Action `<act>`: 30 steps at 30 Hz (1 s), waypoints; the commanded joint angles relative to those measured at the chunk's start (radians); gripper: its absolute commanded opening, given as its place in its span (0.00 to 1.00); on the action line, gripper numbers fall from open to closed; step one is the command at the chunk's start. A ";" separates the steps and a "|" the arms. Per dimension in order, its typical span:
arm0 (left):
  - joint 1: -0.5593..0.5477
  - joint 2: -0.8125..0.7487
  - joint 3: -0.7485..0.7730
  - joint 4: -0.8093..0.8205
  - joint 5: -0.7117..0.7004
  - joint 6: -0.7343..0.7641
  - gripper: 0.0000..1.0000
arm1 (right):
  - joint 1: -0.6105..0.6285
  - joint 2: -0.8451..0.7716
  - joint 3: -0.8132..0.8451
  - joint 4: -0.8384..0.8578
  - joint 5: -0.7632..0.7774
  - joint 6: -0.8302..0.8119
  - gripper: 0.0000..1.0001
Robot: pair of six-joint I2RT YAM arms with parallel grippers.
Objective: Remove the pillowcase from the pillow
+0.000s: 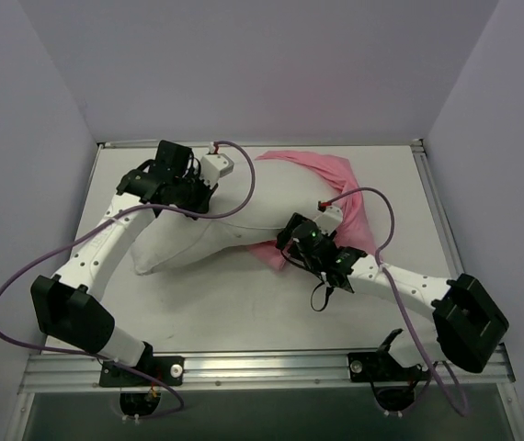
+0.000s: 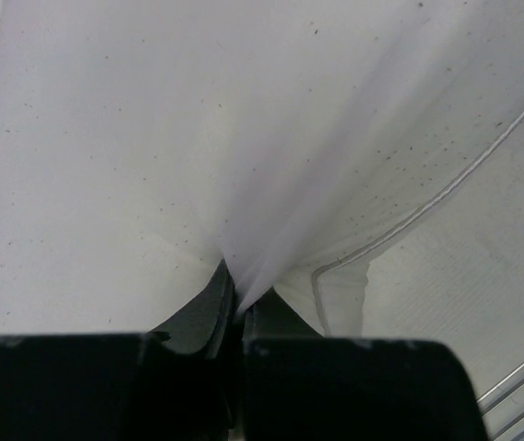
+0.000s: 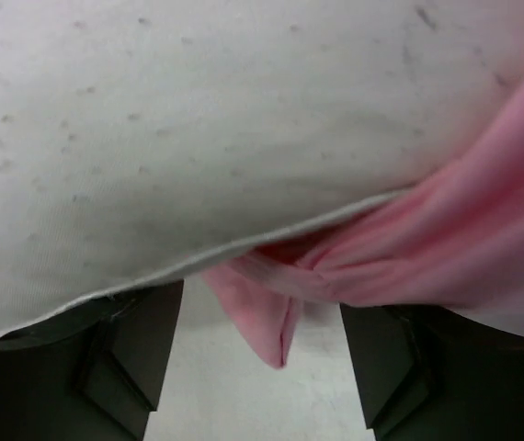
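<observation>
The pillow is pinched in the left claw as an anchor; the right claw is spread wide astride a pillowcase fold, for gripping

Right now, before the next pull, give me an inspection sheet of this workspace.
Surface: white table, visible around the pillow.
Job's things: pillow mostly uncovered; pillowcase bunched over its right end.
Clutter: nothing seen.
Hands: left hand shut on pillow fabric; right hand open, a pink fold hanging between its fingers.
Cables: purple cables loop from both arms; the left one crosses over the pillow.
Surroundings: pale walls on three sides; metal rail along the near edge.
</observation>
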 commanded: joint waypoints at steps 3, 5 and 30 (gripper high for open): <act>-0.011 -0.068 0.088 0.005 0.066 -0.046 0.02 | -0.070 0.109 -0.022 0.322 0.043 0.031 0.58; -0.012 -0.073 0.099 0.000 0.077 -0.050 0.02 | -0.099 0.150 0.002 0.295 0.037 0.042 0.37; 0.297 -0.215 0.085 -0.188 0.037 0.228 0.02 | -0.952 0.051 0.034 0.040 -0.137 -0.305 0.00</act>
